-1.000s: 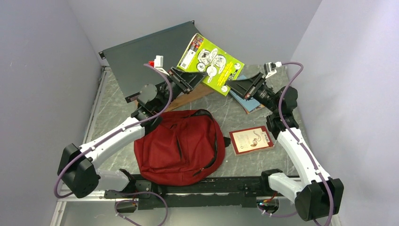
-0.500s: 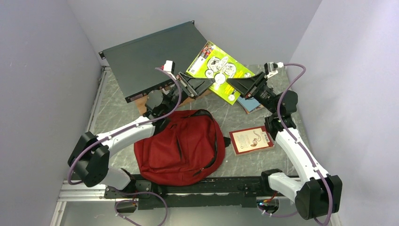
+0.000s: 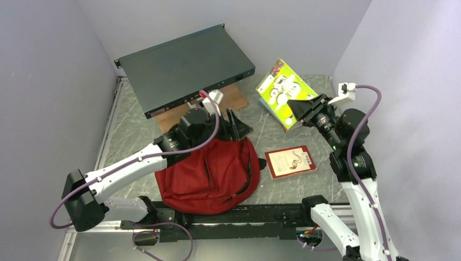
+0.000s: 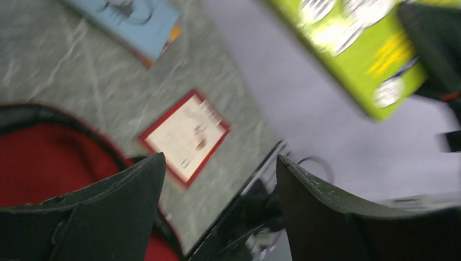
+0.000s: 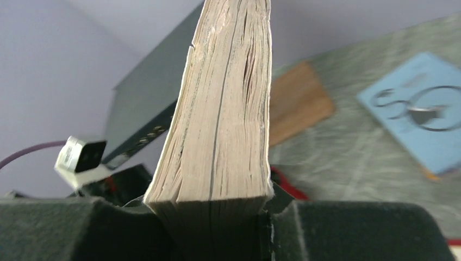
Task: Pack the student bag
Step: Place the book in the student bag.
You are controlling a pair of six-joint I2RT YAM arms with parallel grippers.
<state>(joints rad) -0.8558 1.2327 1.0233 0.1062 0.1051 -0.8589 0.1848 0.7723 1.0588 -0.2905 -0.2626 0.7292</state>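
Grey marbled tabletop (image 3: 130,128), closed in by plain pale panels; my findings follow.

The student bag (image 3: 209,174), dark red with black zips, lies flat at the table's near edge. From above, the left arm's wrist covers the bag's far rim, and I cannot tell whether the zip is open.

The left gripper (image 4: 217,163) hangs over the bag's far-right corner. Its fingers (image 4: 108,206) are spread with nothing between them.

The right gripper (image 5: 215,209) is raised well to the far right of the bag and clamps a thick green paperback (image 3: 282,87) by its page edge. Its own camera shows only the yellowed page block, with the cover hidden.

- **Just right of the bag:** a red-bordered book (image 3: 291,161) with a cream panel lies flat.
- **Farther off to the bag's far right:** a light blue book (image 5: 418,106) lies flat, largely hidden beneath the held paperback from above.
- **Behind the bag:** a brown board (image 3: 236,98) is partly covered by a dark-grey rack unit (image 3: 185,68).

I can read no writing anywhere. The green cover carries cartoon drawings and white roundels, blurred in the left wrist view. The red-bordered book's print is too small. The blue cover shows only a looping line drawing.
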